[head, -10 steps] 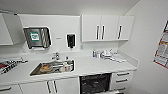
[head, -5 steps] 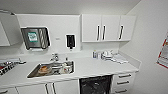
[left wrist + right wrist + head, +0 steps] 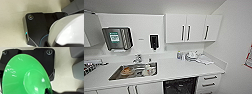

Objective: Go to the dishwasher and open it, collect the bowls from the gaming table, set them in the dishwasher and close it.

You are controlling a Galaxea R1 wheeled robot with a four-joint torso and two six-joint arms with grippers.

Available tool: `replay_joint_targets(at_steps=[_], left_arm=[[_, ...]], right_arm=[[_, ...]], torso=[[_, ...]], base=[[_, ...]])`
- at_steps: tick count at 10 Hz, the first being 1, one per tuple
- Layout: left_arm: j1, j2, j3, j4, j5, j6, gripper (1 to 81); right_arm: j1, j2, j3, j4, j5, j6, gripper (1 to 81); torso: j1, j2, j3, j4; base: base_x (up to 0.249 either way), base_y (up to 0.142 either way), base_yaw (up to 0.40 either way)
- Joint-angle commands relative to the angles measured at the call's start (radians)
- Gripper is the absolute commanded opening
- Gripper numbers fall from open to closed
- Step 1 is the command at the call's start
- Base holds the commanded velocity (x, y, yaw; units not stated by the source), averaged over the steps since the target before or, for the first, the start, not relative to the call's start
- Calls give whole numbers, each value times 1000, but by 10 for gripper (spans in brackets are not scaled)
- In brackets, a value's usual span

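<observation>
Green bowl (image 3: 25,75) seen large and close in the right wrist view, tilted, over a pale speckled floor (image 3: 62,78); right hand's state cannot be told. White rounded object (image 3: 67,31) close in the left wrist view; left hand's state likewise cannot be told. Head view: white surface (image 3: 184,68) with a steel sink (image 3: 134,71) holding dishes. Dishwasher (image 3: 180,86) set under the surface, just right of the sink, showing a dark opening. White wall cabinets (image 3: 192,27) above.

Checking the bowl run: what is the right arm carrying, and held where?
A lime green plastic bowl sits close at the right wrist, apparently carried; where it is gripped cannot be told.
</observation>
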Motion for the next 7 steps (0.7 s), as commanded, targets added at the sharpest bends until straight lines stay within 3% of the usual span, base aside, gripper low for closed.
replay_joint_targets(at_steps=[1, 7], left_arm=[[-49, -21, -10, -1, 15, 3, 10], [-49, -19, -10, 1, 16, 3, 10]], right_arm=[[50, -15, -3, 0, -39, -1, 10], [50, -15, 1, 10, -38, 1, 10]], torso=[[0, 0, 0, 0], [0, 0, 0, 0]], base=[[100, 0, 0], [100, 0, 0]])
